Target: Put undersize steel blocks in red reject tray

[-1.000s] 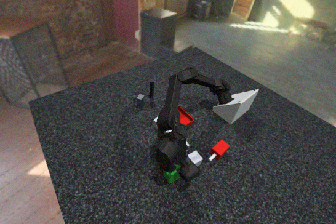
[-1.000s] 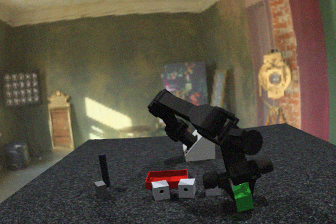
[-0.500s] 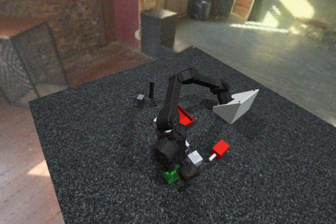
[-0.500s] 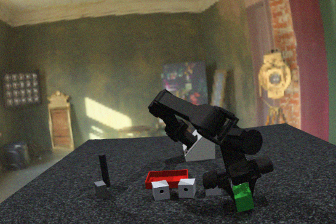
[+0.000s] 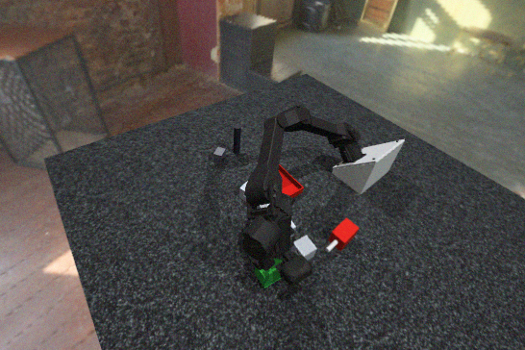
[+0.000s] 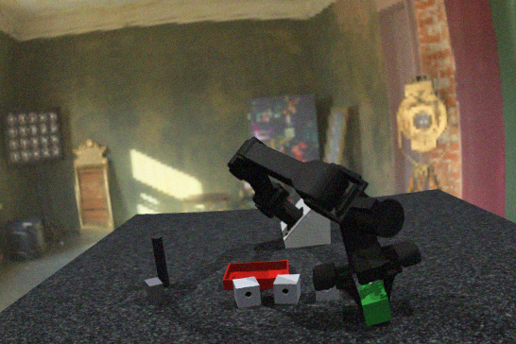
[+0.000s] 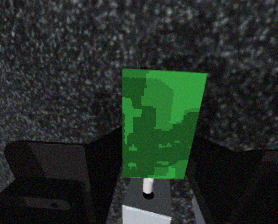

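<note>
Lining up the green GO gauge (image 5: 267, 275) (image 6: 375, 308) (image 7: 162, 125) w/ a bored block (image 5: 305, 247) (image 7: 146, 214), prob. mid-check: gripper (image 5: 269, 262) (image 6: 374, 291) (image 7: 150, 129) is closed on the gauge's green handle, fingers either side. In the wrist view the white pin (image 7: 148, 186) points at the hole (image 7: 148, 195), tip at or near its mouth; can't tell if it's touching or a bit in. Handle isn't flush w/ the block, so no full insertion as things stand; not enough to call it undersize yet.

Exterior view: left block (image 5: 243, 188) (image 6: 247, 294) & middle block (image 6: 286, 290) stand in front of the red reject tray (image 5: 291, 187) (image 6: 257, 265), holes facing near side; third block (image 6: 327, 294) is partly behind the arm, to the right. No block seen in the visible part of the tray, but near part of its floor is hidden, so can't fully rule one in or out. Small grey block (image 5: 219, 151) (image 6: 154, 290) sits far left in top view, beside a black post (image 5: 237, 140) (image 6: 160, 262); red gauge (image 5: 345, 233) lies to the right, not in use.

Left to do, AFAICT: finish this check, sort any undersize ones into tray, set gauge down, back off. Which blocks were already checked: can't tell.
</note>
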{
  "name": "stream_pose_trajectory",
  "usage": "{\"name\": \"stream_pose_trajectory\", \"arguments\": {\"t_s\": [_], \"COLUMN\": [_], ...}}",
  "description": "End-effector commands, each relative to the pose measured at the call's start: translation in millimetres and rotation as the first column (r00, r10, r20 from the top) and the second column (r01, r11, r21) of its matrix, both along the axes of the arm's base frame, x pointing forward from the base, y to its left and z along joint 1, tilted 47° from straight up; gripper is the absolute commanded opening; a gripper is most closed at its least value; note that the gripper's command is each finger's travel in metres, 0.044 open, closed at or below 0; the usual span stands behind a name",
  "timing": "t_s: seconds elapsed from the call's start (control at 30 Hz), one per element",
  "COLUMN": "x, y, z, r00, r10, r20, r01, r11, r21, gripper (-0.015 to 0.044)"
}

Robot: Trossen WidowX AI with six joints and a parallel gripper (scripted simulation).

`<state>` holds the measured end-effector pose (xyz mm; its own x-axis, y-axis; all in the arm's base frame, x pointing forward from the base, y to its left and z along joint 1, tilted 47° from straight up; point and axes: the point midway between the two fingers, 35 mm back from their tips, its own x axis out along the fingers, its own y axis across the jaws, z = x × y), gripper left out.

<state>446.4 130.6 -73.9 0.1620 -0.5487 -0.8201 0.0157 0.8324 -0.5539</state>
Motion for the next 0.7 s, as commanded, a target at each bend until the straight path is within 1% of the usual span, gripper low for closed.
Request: {"name": "stream_pose_trajectory", "arguments": {"t_s": [0.0, 0.67], "x": [-1.8, 1.7], "y": [3.6, 3.8], "z": [1.6, 6.2], "r00": [1.000, 1.000], "r10": [0.008, 0.008], "r20": [0.005, 0.005], "r01": [-0.008, -0.008], "r11": [1.000, 1.000], "r21": [0.003, 0.003], "gripper": [0.0000, 0.0000]}}
